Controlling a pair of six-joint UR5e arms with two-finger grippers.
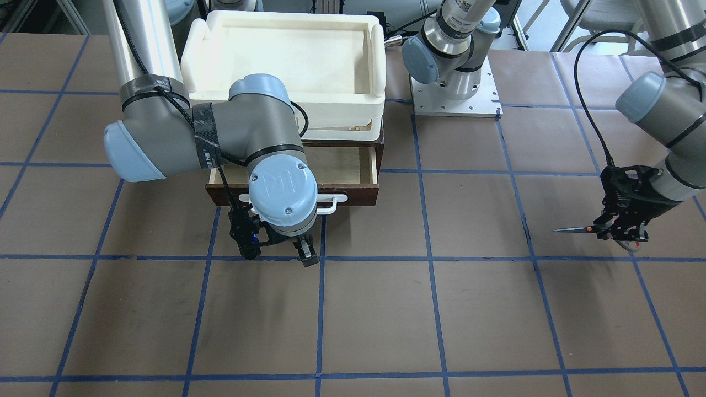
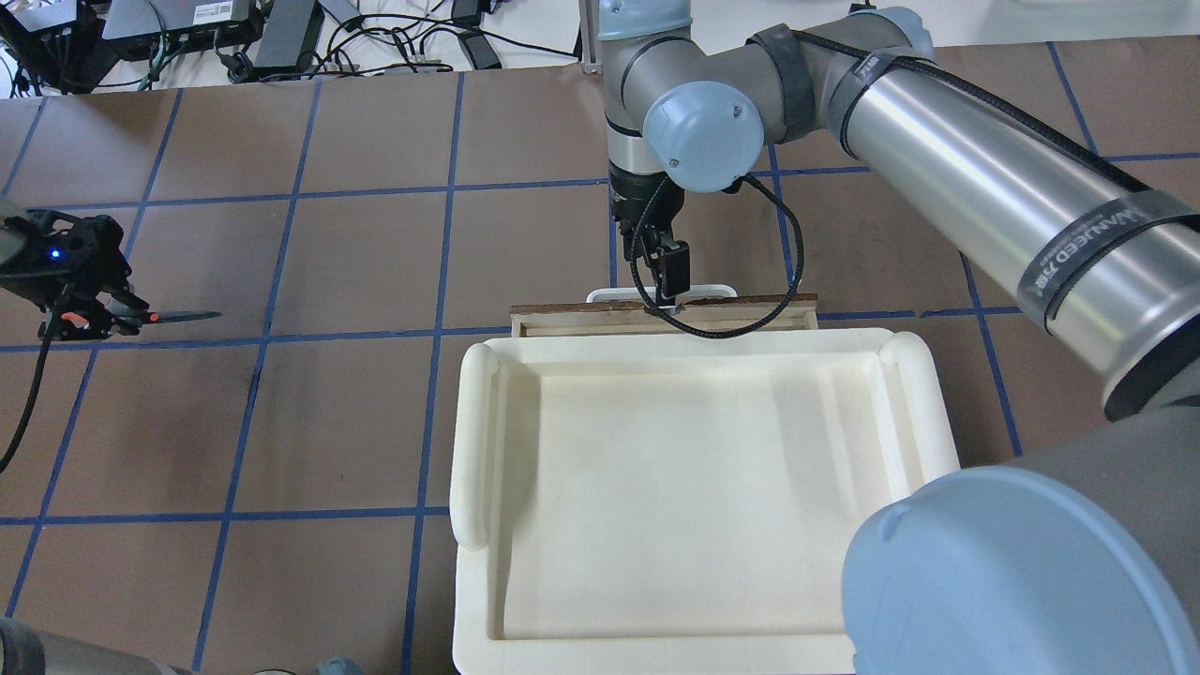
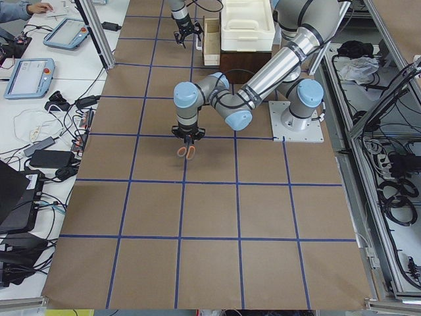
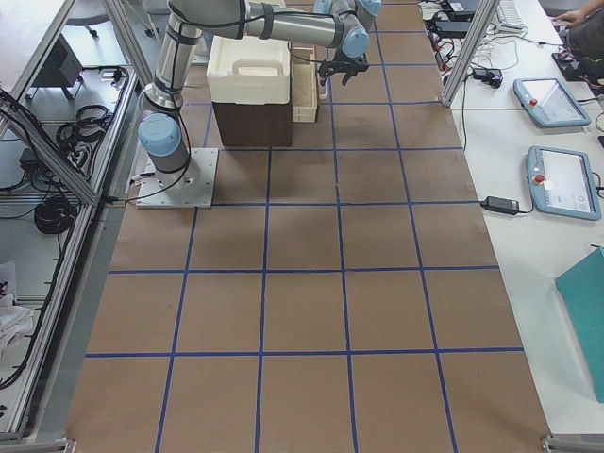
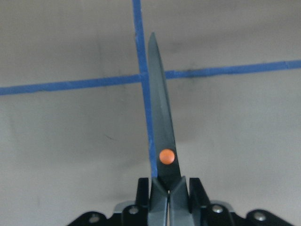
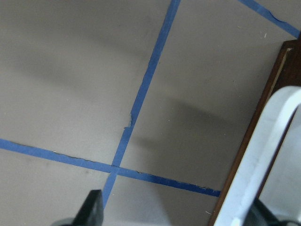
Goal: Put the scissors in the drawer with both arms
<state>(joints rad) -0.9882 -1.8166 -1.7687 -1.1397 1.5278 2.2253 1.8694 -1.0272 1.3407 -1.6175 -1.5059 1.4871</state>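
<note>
My left gripper (image 1: 620,231) is shut on the scissors (image 1: 576,229) and holds them above the table with the blades level, far to one side of the drawer. The left wrist view shows the closed blades (image 5: 160,122) with an orange pivot sticking out between the fingers (image 5: 195,193). The dark brown drawer (image 1: 364,196) is pulled open and shows its pale inside. My right gripper (image 1: 306,253) is open, low in front of the drawer's white bar handle (image 1: 331,205). In the right wrist view the handle (image 6: 263,146) runs just inside one finger.
A white foam tray (image 1: 375,60) sits on top of the drawer's cabinet. The left arm's base plate (image 1: 455,99) stands beside it. The table is brown with blue tape lines. Tablets and cables lie on side benches (image 3: 39,72).
</note>
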